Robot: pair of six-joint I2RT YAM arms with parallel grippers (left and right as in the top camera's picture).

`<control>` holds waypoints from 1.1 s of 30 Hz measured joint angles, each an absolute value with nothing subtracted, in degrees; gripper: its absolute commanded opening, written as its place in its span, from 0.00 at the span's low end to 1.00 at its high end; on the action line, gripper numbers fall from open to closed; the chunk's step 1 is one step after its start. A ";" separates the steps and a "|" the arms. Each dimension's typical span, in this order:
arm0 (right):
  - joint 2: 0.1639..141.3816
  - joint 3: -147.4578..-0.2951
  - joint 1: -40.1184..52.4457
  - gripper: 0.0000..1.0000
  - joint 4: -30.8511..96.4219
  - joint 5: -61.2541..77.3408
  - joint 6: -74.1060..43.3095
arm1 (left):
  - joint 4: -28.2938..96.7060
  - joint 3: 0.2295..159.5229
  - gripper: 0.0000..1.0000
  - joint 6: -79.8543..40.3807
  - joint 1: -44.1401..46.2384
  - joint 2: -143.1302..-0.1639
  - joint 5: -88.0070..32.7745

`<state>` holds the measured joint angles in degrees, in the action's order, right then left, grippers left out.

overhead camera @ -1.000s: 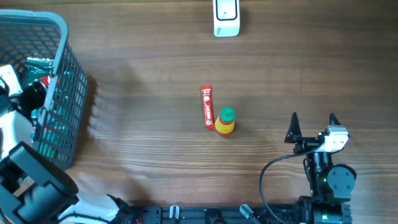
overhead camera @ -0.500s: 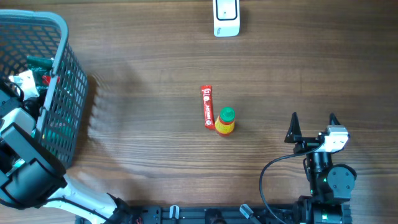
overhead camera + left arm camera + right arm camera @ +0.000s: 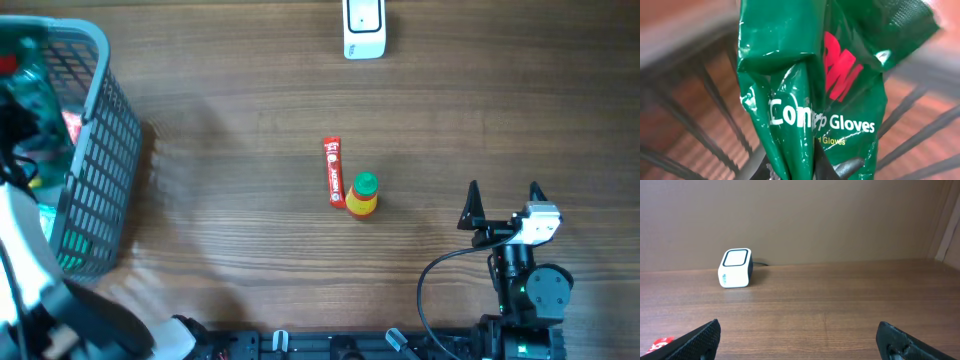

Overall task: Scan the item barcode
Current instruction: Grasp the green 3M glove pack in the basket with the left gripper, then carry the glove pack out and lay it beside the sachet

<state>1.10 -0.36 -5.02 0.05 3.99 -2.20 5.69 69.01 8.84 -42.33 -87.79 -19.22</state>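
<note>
A green glossy pack of gloves (image 3: 815, 85) fills the left wrist view, and my left gripper (image 3: 807, 169) is shut on its lower edge, with the dark fingertips pinching the crumpled film. Basket bars run behind it. From overhead the green pack (image 3: 25, 75) shows inside the grey basket (image 3: 105, 150) at the far left, above the white left arm. No barcode shows on the pack. The white scanner (image 3: 363, 28) stands at the table's far edge, also seen from the right wrist as a white scanner (image 3: 735, 268). My right gripper (image 3: 503, 205) is open and holds nothing.
A red stick packet (image 3: 333, 172) and a yellow bottle with a green cap (image 3: 363, 195) lie at the table's middle. Other items sit in the basket. Bare wood lies between the basket and the scanner.
My left gripper has shut on the green gloves pack inside the basket, and the left arm has shifted over the basket. The right arm has not moved.
</note>
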 measured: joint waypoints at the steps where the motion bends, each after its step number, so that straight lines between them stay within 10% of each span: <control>1: 1.10 -0.36 -5.02 1.00 0.05 3.99 -2.20 | 5.43 69.19 0.04 7.46 -42.33 -85.56 -19.22; 17: 1.10 -0.36 -5.02 1.00 0.05 3.99 -2.20 | 1.28 69.30 0.04 -28.86 -40.29 -67.88 -40.86; 25: 1.10 -0.36 -5.02 1.00 0.05 3.99 -2.17 | 26.00 69.56 0.04 -23.59 -25.52 -68.18 -52.80; 33: 1.10 -0.36 -5.02 1.00 0.05 3.99 -2.04 | 43.64 67.92 0.04 -12.01 -6.15 -73.45 -34.15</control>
<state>1.10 -0.36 -5.02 0.05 3.99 -2.04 43.64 67.92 -12.01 -6.15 -73.45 -34.15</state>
